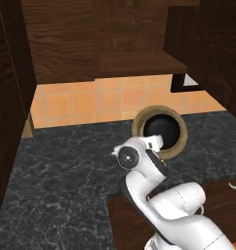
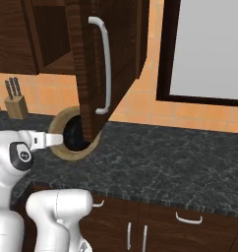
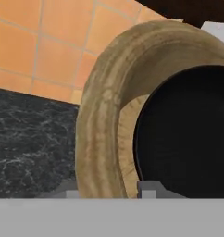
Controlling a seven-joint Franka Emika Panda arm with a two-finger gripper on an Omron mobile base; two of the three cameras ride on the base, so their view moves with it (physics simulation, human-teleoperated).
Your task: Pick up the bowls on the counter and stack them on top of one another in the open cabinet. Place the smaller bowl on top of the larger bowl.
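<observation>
Tan wood, thick rim: the big bowl (image 1: 175, 146) is seen tilted up with the black bowl (image 1: 161, 128) nested inside it, just over the table (image 1: 61, 171) and under the open cabinet (image 1: 139, 63). Both look rigid. The glossy black one is judged slippery and likely to slide out if tipped further, so the tan rim (image 3: 97, 129) is reckoned the best spot to be pinched. The fingers are at that rim, and it's clamped between them.

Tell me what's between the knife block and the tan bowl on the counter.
Nothing: in the right base view, bare dark counter runs from the knife block to the tan bowl, which holds the black bowl.
</observation>
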